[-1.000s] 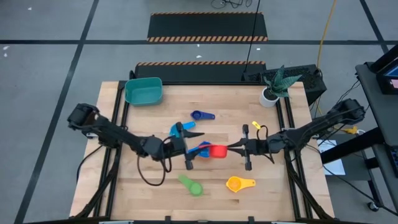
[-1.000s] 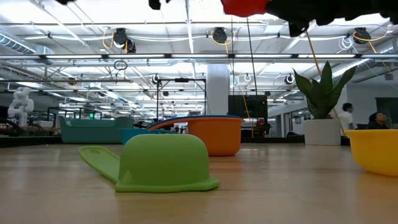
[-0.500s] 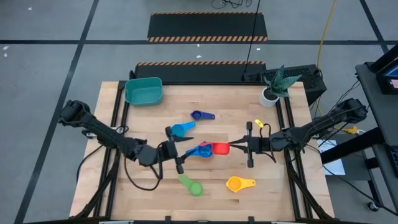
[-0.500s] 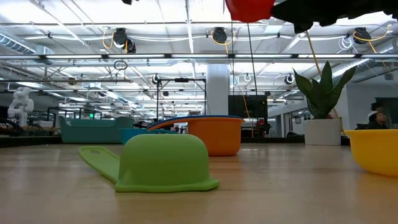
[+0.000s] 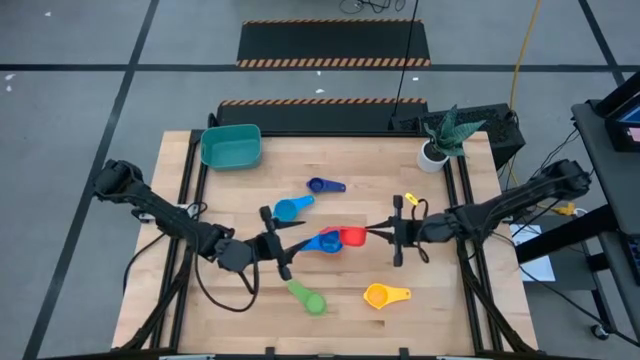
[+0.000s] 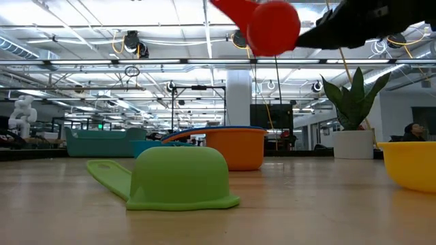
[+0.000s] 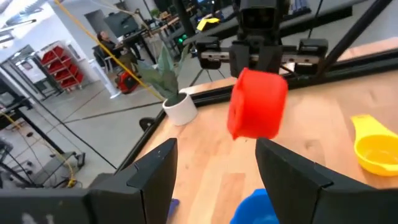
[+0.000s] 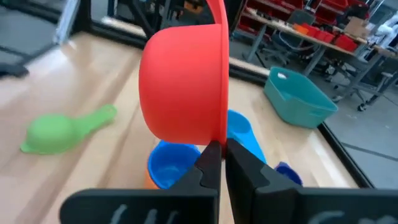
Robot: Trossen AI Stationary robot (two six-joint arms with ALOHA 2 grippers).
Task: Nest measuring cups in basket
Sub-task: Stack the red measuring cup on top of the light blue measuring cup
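Observation:
My right gripper (image 5: 372, 236) is shut on the red measuring cup (image 5: 352, 237) and holds it in the air above the table's middle. Below and just left of it, a blue cup (image 5: 325, 242) sits inside an orange one (image 6: 235, 146). My left gripper (image 5: 275, 244) is open and empty, left of the blue cup; its fingers (image 7: 155, 168) stand wide apart, facing the red cup (image 7: 258, 102). A light blue cup (image 5: 292, 208), a dark blue cup (image 5: 323, 185), a green cup (image 5: 307, 296) lying mouth down and a yellow-orange cup (image 5: 385, 295) lie on the table. The teal basket (image 5: 231, 146) stands at the far left corner. My right gripper pinches the red cup's rim (image 8: 219, 134) between its two fingers, on the side opposite the handle (image 6: 225, 8). The fingers come level from the table's right. The cup is lifted clear and tipped on its side, its handle pointing away from the gripper.
A white plant pot (image 5: 433, 154) with a green plant stands at the far right corner. A small yellow thing (image 5: 410, 203) lies by my right arm. Bare wood lies along the near edge on either side of the green cup. People show in the room behind the table.
My left gripper has drawn back toward the table's left and near edge, away from the red cup. My right gripper has stayed over the middle; the red cup has come lower and tipped, so its handle now shows in the low view.

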